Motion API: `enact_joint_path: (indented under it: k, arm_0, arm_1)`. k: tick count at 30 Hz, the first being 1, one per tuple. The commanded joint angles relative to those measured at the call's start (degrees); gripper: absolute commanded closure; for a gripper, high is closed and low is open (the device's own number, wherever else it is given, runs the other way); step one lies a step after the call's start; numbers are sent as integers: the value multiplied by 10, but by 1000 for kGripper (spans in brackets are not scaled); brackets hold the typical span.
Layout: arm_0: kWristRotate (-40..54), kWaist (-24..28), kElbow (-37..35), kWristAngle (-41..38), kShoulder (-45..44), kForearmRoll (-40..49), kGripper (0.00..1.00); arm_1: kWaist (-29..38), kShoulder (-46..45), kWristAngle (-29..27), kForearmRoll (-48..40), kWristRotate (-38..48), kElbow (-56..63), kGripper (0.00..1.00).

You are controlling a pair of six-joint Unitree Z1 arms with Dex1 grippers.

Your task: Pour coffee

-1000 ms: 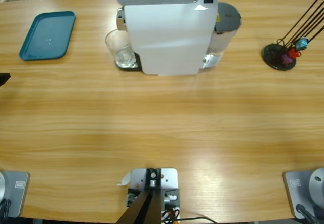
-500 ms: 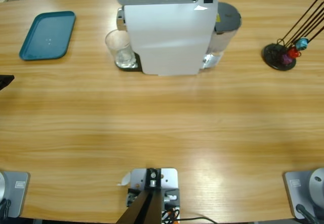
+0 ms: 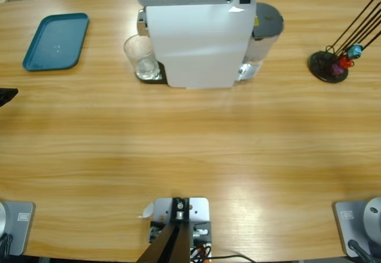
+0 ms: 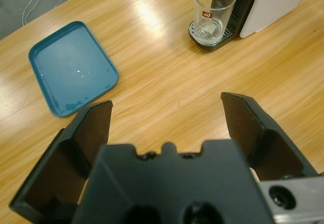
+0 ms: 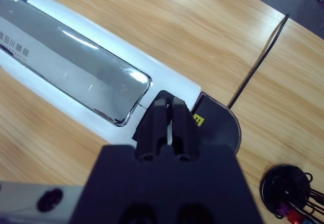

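Note:
The white coffee machine (image 3: 196,37) stands at the table's far middle, with its glossy grey lid (image 5: 76,72) showing in the right wrist view. An empty clear glass (image 3: 140,58) with a red logo (image 4: 215,11) stands on the machine's drip tray at its left end. My right gripper (image 5: 169,107) is shut with nothing between its jaws. It hovers over the rear end of the machine's top, next to the grey water tank lid (image 5: 218,127). My left gripper (image 4: 167,117) is open over bare table, well short of the glass. In the high view it shows only as a black tip (image 3: 6,96) at the left edge.
A teal tray (image 3: 56,41) lies empty at the far left, also seen in the left wrist view (image 4: 73,67). A black stand with thin rods and coloured pieces (image 3: 330,66) sits at the far right. Bare wood fills the table's middle and near side.
The left gripper's black tip has crept slightly further in from the left edge. The right gripper has shifted a little at the machine's top rear. The glass has not moved.

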Motion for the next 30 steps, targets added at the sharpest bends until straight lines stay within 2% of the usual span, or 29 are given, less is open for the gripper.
enact_joint_path:
  k: [1, 7, 9, 10, 15, 19, 24, 30]
  arm_0:
    - [-2, -2, 20, 2, 19, -7, 73]
    - [-1, -3, 19, 2, 22, -7, 73]
    - [-2, -3, 19, 2, 22, -7, 73]
    - [-2, -3, 18, 2, 25, -7, 73]
    - [-3, -10, 29, -10, 51, -38, 69]
    - [-14, -10, 38, -15, 64, -66, 69]
    - [-23, -10, 60, -16, 67, -115, 72]
    - [-25, -10, 69, -22, 72, -134, 72]
  arm_1:
    - [7, 14, -2, -3, 7, 32, 1000]
    - [7, -17, -4, -9, 4, 33, 981]
    - [8, -40, 21, -10, -1, 38, 547]
    - [8, -52, 33, -8, -1, 44, 379]
    - [12, -125, 52, 19, -2, 89, 115]
    - [12, -191, 54, 30, -4, 150, 89]
    - [12, -255, 56, 0, -10, 244, 50]
    - [12, -255, 64, -8, -24, 256, 46]
